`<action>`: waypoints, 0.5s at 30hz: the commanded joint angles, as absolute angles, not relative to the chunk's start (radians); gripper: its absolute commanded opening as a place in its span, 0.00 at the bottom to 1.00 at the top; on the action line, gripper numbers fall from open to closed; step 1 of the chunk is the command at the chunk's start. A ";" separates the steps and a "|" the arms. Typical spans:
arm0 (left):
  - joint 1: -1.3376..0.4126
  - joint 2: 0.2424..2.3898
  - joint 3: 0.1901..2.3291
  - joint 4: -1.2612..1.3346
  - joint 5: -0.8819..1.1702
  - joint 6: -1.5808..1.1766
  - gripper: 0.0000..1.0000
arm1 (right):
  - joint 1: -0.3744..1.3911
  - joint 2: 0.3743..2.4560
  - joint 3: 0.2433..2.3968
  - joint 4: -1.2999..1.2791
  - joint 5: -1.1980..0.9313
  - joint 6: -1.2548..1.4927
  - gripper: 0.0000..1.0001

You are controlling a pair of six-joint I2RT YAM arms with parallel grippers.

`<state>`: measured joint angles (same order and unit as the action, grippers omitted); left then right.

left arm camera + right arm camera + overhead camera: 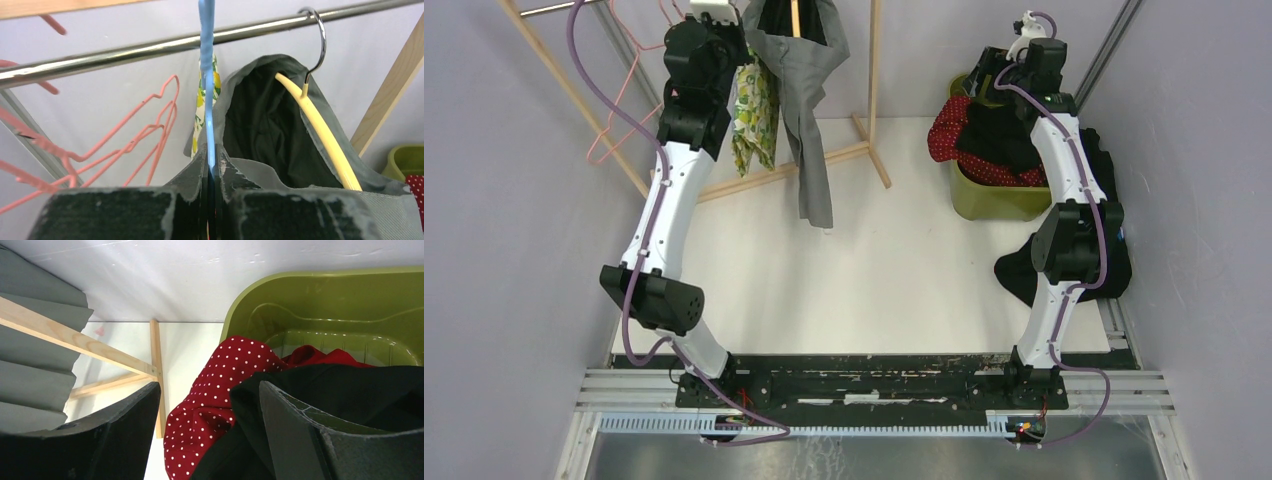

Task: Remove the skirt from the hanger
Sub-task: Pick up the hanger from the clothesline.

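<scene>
The left gripper (212, 167) is clenched on the blue hanger (206, 75) at the far-left rail (125, 52). The lemon-print skirt (754, 110) hangs there, seemingly from that hanger, beside a grey garment (809, 100). The right gripper (210, 390) gapes, holding nothing, over the far-right bin (325, 295).

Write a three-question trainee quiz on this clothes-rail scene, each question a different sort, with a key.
1. True or false: the left end effector is shut on the blue hanger.
2. The open right end effector faces: A) the green bin; B) a row of pink hangers; C) a bare metal rail.
3. Fill in: the grey garment hangs on a ____ hanger with a metal hook.

Key: 1 true; 2 A; 3 yellow.
</scene>
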<state>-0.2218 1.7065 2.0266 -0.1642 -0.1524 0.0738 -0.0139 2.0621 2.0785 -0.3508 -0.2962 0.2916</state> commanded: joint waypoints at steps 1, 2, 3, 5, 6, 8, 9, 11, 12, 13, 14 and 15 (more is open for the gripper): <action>-0.216 1.635 1.959 0.122 -0.180 0.129 0.03 | -0.016 2.069 2.077 -0.295 -0.310 0.298 0.78; -0.216 1.639 1.952 0.127 -0.180 0.128 0.03 | -0.015 2.067 2.076 -0.295 -0.310 0.298 0.78; -0.216 1.642 1.946 0.123 -0.180 0.124 0.03 | -0.016 2.067 2.075 -0.296 -0.310 0.298 0.78; -0.217 1.643 1.934 0.108 -0.173 0.121 0.03 | -0.016 2.065 2.072 -0.297 -0.311 0.296 0.78; -0.217 1.640 1.929 0.095 -0.169 0.120 0.03 | -0.017 2.065 2.070 -0.298 -0.312 0.295 0.78; -0.216 1.622 1.909 0.071 -0.162 0.116 0.03 | -0.015 2.062 2.068 -0.300 -0.320 0.288 0.78; -0.216 1.610 1.890 0.063 -0.159 0.116 0.03 | -0.013 2.060 2.068 -0.304 -0.323 0.281 0.77; -0.217 1.573 1.845 0.047 -0.156 0.116 0.03 | -0.004 2.057 2.069 -0.316 -0.331 0.260 0.75; -0.217 1.552 1.809 0.039 -0.153 0.115 0.03 | 0.002 2.049 2.067 -0.321 -0.333 0.249 0.75; -0.217 1.529 1.783 0.030 -0.151 0.115 0.03 | 0.010 2.041 2.063 -0.325 -0.341 0.247 0.74; -0.216 1.506 1.758 0.021 -0.152 0.114 0.03 | 0.017 2.032 2.056 -0.322 -0.349 0.250 0.74; -0.216 1.481 1.732 0.012 -0.151 0.115 0.03 | 0.029 2.022 2.048 -0.316 -0.353 0.257 0.74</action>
